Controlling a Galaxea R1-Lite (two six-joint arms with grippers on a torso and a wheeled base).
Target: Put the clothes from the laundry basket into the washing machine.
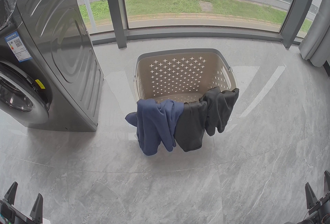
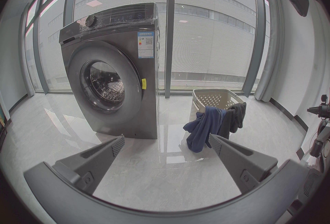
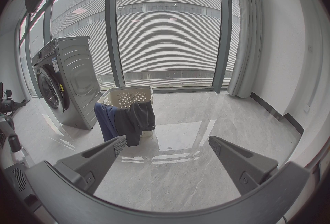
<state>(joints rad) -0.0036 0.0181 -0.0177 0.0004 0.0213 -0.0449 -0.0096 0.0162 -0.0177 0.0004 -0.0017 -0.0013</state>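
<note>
A beige laundry basket point(image 1: 182, 73) stands on the grey floor ahead of me. A blue garment point(image 1: 156, 125) and a dark grey garment point(image 1: 202, 116) hang over its near rim. The dark grey washing machine point(image 1: 51, 49) stands to the left, its round door point(image 2: 103, 85) closed. My left gripper point(image 1: 23, 202) is low at the near left, open and empty, well short of the basket. My right gripper point(image 1: 319, 188) is low at the near right, open with nothing in it. In the wrist views the left gripper point(image 2: 166, 144) and the right gripper point(image 3: 166, 144) both face the basket point(image 3: 127, 97).
Tall windows with dark frames point(image 1: 115, 4) run behind the basket. A grey curtain point(image 1: 318, 39) hangs at the far right. Bare tiled floor point(image 1: 172, 187) lies between me and the basket.
</note>
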